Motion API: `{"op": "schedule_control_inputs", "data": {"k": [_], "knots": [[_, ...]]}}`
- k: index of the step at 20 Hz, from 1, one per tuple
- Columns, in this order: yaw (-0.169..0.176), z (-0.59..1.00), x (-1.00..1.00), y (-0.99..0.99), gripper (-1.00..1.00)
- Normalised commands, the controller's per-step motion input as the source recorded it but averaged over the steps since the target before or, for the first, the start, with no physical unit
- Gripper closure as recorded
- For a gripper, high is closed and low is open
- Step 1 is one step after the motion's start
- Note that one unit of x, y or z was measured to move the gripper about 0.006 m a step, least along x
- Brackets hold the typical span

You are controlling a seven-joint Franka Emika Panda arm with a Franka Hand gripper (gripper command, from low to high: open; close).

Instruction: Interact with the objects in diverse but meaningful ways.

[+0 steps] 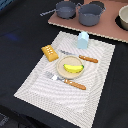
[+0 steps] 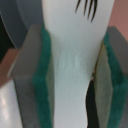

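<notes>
Claw [image 2: 75, 75] clamped on the white fish [image 2: 70, 30], green pads [image 2: 45, 90] pressed against both of its flanks, jaws set narrow around the body. Black fin-like strokes on the fish, beyond the pads. Behind the claw only blurred grey and pinkish patches, too soft to name. No sight of the claw in the exterior view, so distances from it to the rest cannot be told. Spread over the dark counter [image 1: 20, 35]: woven placemat [image 1: 45, 90] bearing a plate [image 1: 61, 64] with the yellow banana [image 1: 73, 68] on it, orange ridged bread block [image 1: 49, 52] just beside the plate, pale blue milk carton [image 1: 82, 39] upright at the mat's far edge, orange-handled knife [image 1: 80, 56] and fork [image 1: 65, 80] lying either side of the plate. Beyond the mat, a pinkish board [image 1: 100, 30] carrying the grey long-handled pot [image 1: 65, 8] and a second grey pot [image 1: 91, 13].
</notes>
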Motion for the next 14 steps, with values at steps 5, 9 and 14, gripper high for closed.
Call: {"op": "schedule_control_inputs", "data": {"k": [5, 9, 14], "knots": [[-0.019, -0.13, 0.00, 0.34, -1.00], [-0.007, -0.01, 0.00, 0.32, -1.00], [-0.002, 0.02, 0.00, 0.28, -1.00]]}}
